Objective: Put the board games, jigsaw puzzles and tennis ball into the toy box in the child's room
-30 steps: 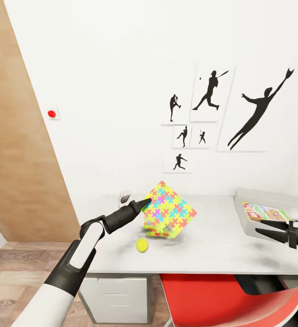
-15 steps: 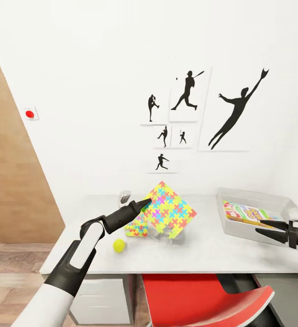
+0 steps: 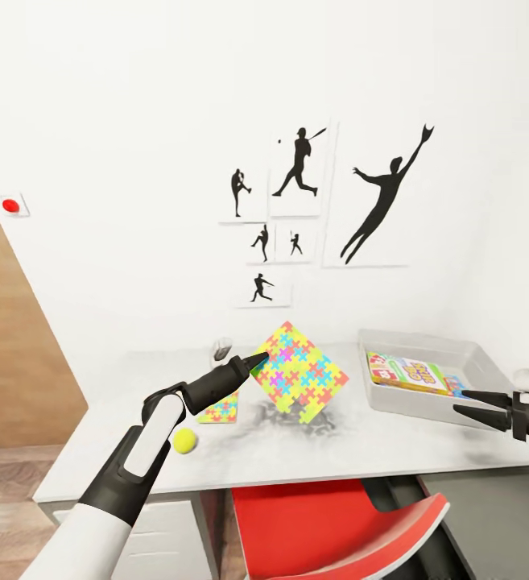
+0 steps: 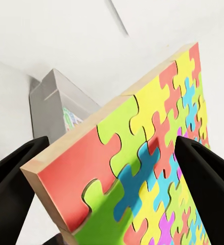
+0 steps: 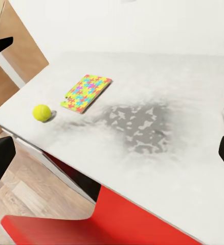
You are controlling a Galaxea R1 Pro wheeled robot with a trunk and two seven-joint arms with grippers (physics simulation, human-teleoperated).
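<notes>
My left gripper [image 3: 258,359] is shut on a colourful jigsaw puzzle [image 3: 300,372], held tilted on edge above the table [image 3: 361,451]. In the left wrist view the puzzle [image 4: 142,168] sits between both black fingers [image 4: 9,178]. A second jigsaw puzzle [image 3: 220,408] lies flat on the table, with the yellow tennis ball [image 3: 185,440] near it by the front edge; the right wrist view shows that puzzle [image 5: 86,92] and ball [image 5: 42,112] too. The grey toy box [image 3: 473,362] stands at the table's right with a board game [image 3: 407,372] inside. My right gripper [image 3: 473,405] hangs open, just in front of the box.
A red chair [image 3: 328,524] is tucked under the table's front edge. A small grey object [image 3: 221,350] stands at the back by the wall. Black baseball silhouettes [image 3: 377,201] hang above. A wooden panel [image 3: 14,362] and wood floor lie to the left.
The whole picture has slid left, so the camera has turned right; the toy box now shows in full. Both arms keep their pose, and the left still holds the puzzle.
</notes>
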